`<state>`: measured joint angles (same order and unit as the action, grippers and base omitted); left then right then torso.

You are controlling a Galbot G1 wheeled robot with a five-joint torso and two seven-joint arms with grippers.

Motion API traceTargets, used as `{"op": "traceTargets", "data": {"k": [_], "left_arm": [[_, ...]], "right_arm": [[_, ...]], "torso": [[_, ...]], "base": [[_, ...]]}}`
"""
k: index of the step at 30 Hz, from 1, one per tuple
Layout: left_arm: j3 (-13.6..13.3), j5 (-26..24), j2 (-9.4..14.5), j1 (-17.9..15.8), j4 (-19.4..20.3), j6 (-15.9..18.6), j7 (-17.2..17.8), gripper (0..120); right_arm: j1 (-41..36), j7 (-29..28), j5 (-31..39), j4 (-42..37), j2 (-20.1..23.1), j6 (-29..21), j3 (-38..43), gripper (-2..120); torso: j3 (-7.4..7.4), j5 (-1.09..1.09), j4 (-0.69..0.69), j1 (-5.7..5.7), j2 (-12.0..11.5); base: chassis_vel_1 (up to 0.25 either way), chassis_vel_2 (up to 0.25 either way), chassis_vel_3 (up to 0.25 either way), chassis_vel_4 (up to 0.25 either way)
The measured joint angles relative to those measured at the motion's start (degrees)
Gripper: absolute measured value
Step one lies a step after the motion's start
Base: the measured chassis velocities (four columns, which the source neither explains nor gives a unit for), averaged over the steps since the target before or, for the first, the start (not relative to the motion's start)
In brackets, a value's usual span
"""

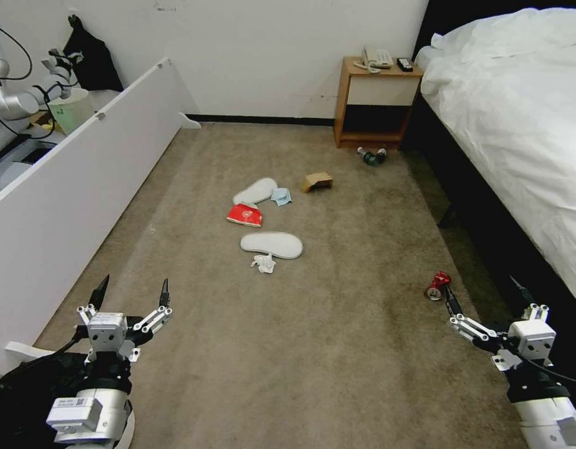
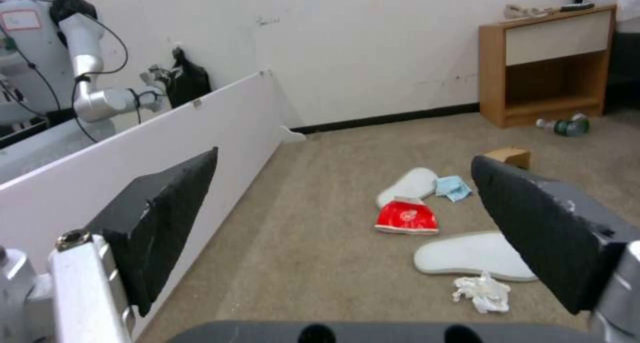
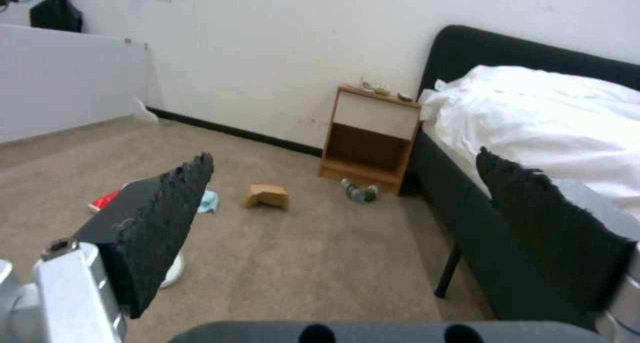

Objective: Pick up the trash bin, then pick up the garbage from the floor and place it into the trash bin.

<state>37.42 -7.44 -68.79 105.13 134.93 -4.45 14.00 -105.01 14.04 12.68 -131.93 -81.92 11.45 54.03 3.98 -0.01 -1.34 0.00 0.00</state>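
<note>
Two grippers hang well above the carpet [image 1: 337,349], both with fingers spread wide and nothing between them: the left gripper [image 1: 133,292] near the white partition board [image 1: 82,187], the right gripper [image 1: 484,293] close to the dark bed frame [image 1: 475,218]. The litter lies well ahead of them in a loose cluster on the floor. Nearest is a flat white slipper [image 1: 272,244] with a crumpled tissue [image 1: 263,263] just beside its near edge. Beyond that sits a red packet [image 1: 244,215], touching or just overlapping the second slipper [image 1: 255,191], and a light-blue cloth [image 1: 281,197] lies right by that slipper's far end. A brown cardboard piece [image 1: 316,181] rests a little further on. A green bottle [image 1: 372,156] lies on its side at the foot of the wooden nightstand [image 1: 375,103], and a small red object [image 1: 437,285], possibly a can or bottle on its side, lies just ahead of the right gripper's fingers. Behind the partition, a pale green bucket [image 1: 71,109] stands next to another robot's arm [image 1: 19,100]. The bed [image 1: 518,112], covered in white bedding, runs along the right side.
</note>
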Motion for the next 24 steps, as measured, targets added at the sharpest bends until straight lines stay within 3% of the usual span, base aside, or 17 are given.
{"op": "traceTargets", "data": {"k": [24], "left_arm": [[-0.12,-0.25,0.29,-1.17,-0.95,0.52,0.10,100]], "right_arm": [[-0.17,1.70,-0.54,0.53,-0.75,1.20,-0.01,100]], "torso": [[0.00,0.00,0.00,0.00,-0.01]], "base": [[0.000,0.000,0.000,0.000]]}}
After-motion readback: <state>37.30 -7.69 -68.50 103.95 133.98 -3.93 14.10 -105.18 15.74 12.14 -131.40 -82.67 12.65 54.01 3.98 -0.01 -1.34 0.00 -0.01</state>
